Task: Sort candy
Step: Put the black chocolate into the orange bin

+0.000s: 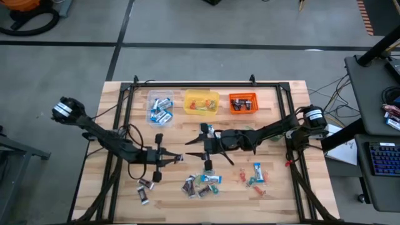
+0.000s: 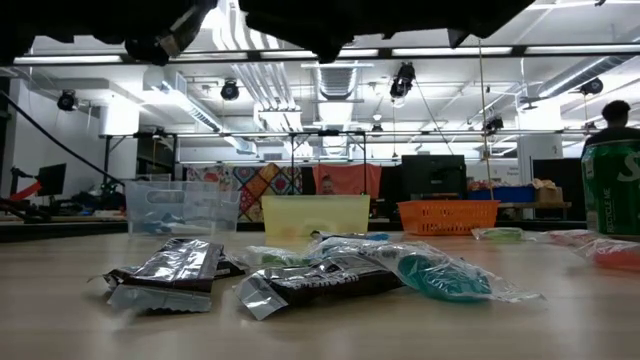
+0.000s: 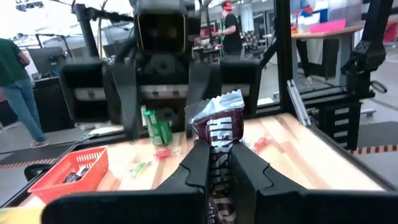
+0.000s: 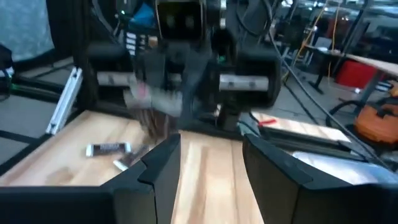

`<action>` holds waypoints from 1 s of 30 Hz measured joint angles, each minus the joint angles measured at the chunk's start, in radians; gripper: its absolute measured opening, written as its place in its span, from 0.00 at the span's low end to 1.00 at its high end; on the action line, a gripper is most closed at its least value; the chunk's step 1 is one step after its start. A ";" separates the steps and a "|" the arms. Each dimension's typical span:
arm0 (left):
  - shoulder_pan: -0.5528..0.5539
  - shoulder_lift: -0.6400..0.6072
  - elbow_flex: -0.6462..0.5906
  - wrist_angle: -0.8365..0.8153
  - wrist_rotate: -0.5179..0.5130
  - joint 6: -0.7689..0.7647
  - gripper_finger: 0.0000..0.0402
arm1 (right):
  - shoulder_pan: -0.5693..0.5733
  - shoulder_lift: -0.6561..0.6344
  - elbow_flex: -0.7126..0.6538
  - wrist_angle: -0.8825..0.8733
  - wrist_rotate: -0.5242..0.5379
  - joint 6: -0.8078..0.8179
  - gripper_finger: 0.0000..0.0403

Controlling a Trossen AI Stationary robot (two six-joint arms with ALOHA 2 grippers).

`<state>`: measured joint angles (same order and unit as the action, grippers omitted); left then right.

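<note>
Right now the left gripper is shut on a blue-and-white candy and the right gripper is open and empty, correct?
Not quite. The left gripper is shut on a dark brown candy, not a blue-and-white one, as the left wrist view shows. The right gripper is open and empty.

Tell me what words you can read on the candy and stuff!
"HERS": white letters on the dark brown, silver-ended chocolate bar pinched in the left gripper.
"S": white letter on the green can.
Dark brown wrapper on the wooden table: too blurred.

Glossy foil candy (image 3: 217, 134), pale wood table (image 1: 284, 194)
</note>
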<state>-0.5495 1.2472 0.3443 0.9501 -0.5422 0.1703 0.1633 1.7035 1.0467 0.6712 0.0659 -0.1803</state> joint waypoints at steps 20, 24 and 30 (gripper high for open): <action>0.002 0.168 0.075 -0.003 -0.507 0.045 0.03 | -0.004 0.000 0.023 -0.008 0.170 0.266 0.41; 0.004 0.239 0.149 -0.002 -0.556 0.102 0.03 | -0.007 0.009 0.024 -0.007 0.171 0.287 0.41; 0.005 0.318 0.246 -0.008 -0.641 0.207 0.03 | -0.008 0.013 0.024 -0.036 0.217 0.311 0.41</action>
<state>-0.5446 1.5649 0.5899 0.9417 -1.1832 0.3769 0.1554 1.7161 1.0710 0.6355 0.2825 0.1303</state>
